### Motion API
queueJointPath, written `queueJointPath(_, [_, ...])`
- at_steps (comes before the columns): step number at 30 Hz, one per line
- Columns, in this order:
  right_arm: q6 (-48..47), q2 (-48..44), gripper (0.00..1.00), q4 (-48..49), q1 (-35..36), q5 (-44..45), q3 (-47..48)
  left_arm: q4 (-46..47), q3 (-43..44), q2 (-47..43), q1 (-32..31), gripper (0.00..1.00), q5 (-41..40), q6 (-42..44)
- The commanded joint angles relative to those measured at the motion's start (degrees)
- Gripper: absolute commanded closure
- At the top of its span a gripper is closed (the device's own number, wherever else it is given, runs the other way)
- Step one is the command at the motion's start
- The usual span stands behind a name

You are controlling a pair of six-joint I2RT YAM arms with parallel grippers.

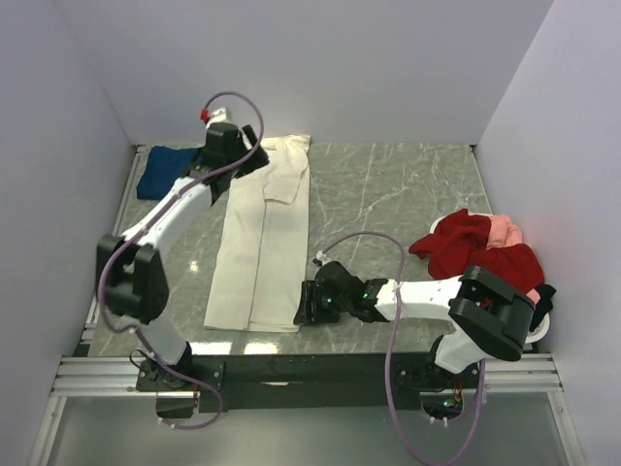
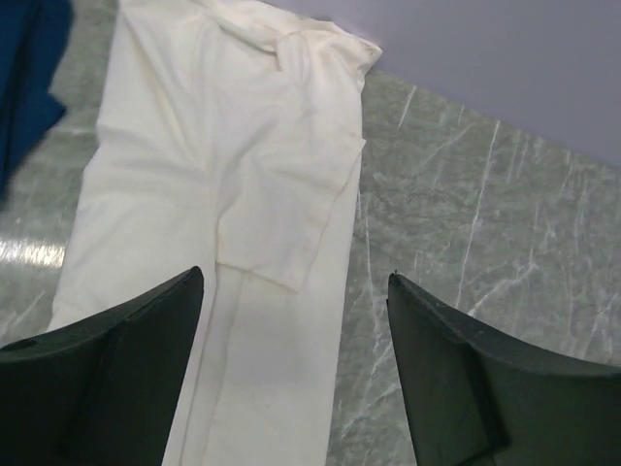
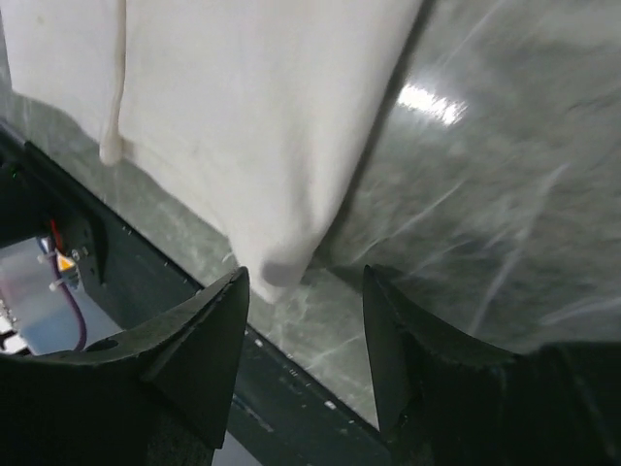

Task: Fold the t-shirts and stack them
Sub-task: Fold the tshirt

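Observation:
A cream-white t-shirt (image 1: 262,233) lies folded into a long strip down the left half of the table. My left gripper (image 1: 233,155) hovers open above its far end, and the left wrist view shows the folded sleeve (image 2: 281,204) beyond the spread fingers (image 2: 126,369). My right gripper (image 1: 309,303) stands open at the shirt's near right corner (image 3: 277,262), which lies just ahead of the jaws with nothing between them. A dark blue t-shirt (image 1: 167,171) lies at the far left. Red (image 1: 475,254) and pink (image 1: 503,231) t-shirts are heaped at the right.
A white basket (image 1: 539,318) holds the heap at the right edge, behind the right arm's elbow. The black frame rail (image 3: 146,282) runs along the table's near edge, close under the right gripper. Grey walls close in the left, far and right sides.

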Motion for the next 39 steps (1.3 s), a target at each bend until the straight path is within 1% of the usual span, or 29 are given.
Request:
queueJointPath(1, [4.45,1.29,0.43,2.71,3.71,2.07,-0.78,2.34,-12.02,-9.17,0.02,0.20,-3.48,-5.55])
queueJointPath(2, [4.89,2.17,0.44,2.54,4.42,2.42,-0.68,2.35,-14.77,-11.63,0.02,0.21,-4.35,-6.61])
queueJointPath(3, [5.68,2.52,0.46,2.45,4.95,2.68,-0.60,2.70,-17.58,-16.52,0.02,0.22,-4.97,-7.57])
queueJointPath(4, [6.03,2.62,0.48,2.36,5.30,2.86,-0.77,3.66,-23.27,-18.92,-0.06,0.24,-5.06,-8.80])
queueJointPath(5, [6.21,2.44,0.50,2.27,5.39,3.21,-1.03,4.46,-25.76,-21.29,-0.06,0.25,-5.32,-9.51])
queueJointPath(6, [6.47,2.27,0.51,2.18,5.39,3.56,-1.38,4.46,-28.13,-25.49,-0.15,0.26,-5.67,-10.21])
queueJointPath(7, [6.56,1.83,0.54,2.18,5.39,4.09,-1.91,4.55,-32.42,-27.62,-0.24,0.27,-6.02,-11.35])
queueJointPath(8, [6.65,1.13,0.55,1.75,5.39,4.53,-2.17,4.64,-34.47,-29.65,-0.59,0.29,-6.11,-11.71])
queueJointPath(9, [6.39,0.86,0.60,1.48,5.30,5.23,-2.26,4.47,-36.23,-33.24,-0.94,0.29,-6.55,-12.50])
queueJointPath(10, [6.21,0.51,0.62,1.13,5.39,5.76,-2.26,4.20,-39.55,-34.92,-1.38,0.31,-7.51,-12.68])
queueJointPath(11, [6.21,0.16,0.65,0.61,5.39,6.37,-2.35,3.68,-40.98,-36.33,-2.34,0.32,-8.48,-13.12])
queueJointPath(12, [5.86,0.07,0.74,0.43,5.30,6.55,-2.44,2.28,-42.38,-38.87,-3.05,0.34,-9.44,-13.64])
queueJointPath(13, [5.69,-0.02,0.81,0.25,5.22,6.81,-2.44,1.57,-45.09,-39.94,-3.66,0.35,-10.15,-14.69])
queueJointPath(15, [4.73,-0.02,0.93,-0.89,4.78,6.91,-2.35,-0.62,-47.48,-42.22,-5.86,0.39,-12.26,-16.45])
queueJointPath(16, [4.37,-0.63,0.96,-1.24,4.60,7.08,-2.79,-1.07,-49.76,-42.76,-7.61,0.41,-12.70,-18.03])
queueJointPath(18, [3.93,-2.03,1.00,-1.86,3.46,7.26,-4.19,-2.47,-51.62,-43.90,-9.63,0.43,-14.28,-20.23])
queueJointPath(19, [3.75,-2.91,1.00,-2.03,2.94,7.17,-5.07,-3.52,-53.10,-44.34,-10.95,0.44,-14.98,-22.41])
queueJointPath(20, [3.66,-5.18,1.00,-2.47,2.23,7.08,-7.34,-4.49,-53.64,-44.69,-13.75,0.45,-16.73,-23.65])
queueJointPath(21, [3.14,-6.51,1.00,-2.65,0.66,6.91,-8.49,-5.20,-53.99,-45.31,-15.08,0.46,-17.53,-24.88])
queueJointPath(22, [2.88,-9.13,1.00,-3.00,-0.05,6.64,-10.68,-6.86,-54.69,-45.75,-17.88,0.46,-18.24,-27.59])
queueJointPath(25, [1.91,-14.76,1.00,-5.20,-2.34,6.38,-13.94,-10.19,-55.75,-46.72,-22.28,0.47,-19.74,-32.62])
queueJointPath(28, [1.12,-18.29,1.00,-7.74,-2.61,5.94,-14.92,-12.93,-57.07,-47.77,-25.45,0.48,-19.04,-37.10])
queueJointPath(34, [1.38,-22.86,1.00,-9.33,-2.69,4.62,-17.99,-25.58,-59.53,-53.83,-30.81,0.55,-17.98,-46.16])
queueJointPath(36, [1.12,-23.57,1.00,-10.21,-2.69,4.79,-18.26,-29.96,-59.97,-56.46,-31.61,0.56,-17.46,-48.52])
queueJointPath(39, [0.76,-24.19,1.00,-11.26,-2.70,4.97,-17.82,-34.10,-60.85,-58.67,-32.76,0.57,-15.70,-50.81])
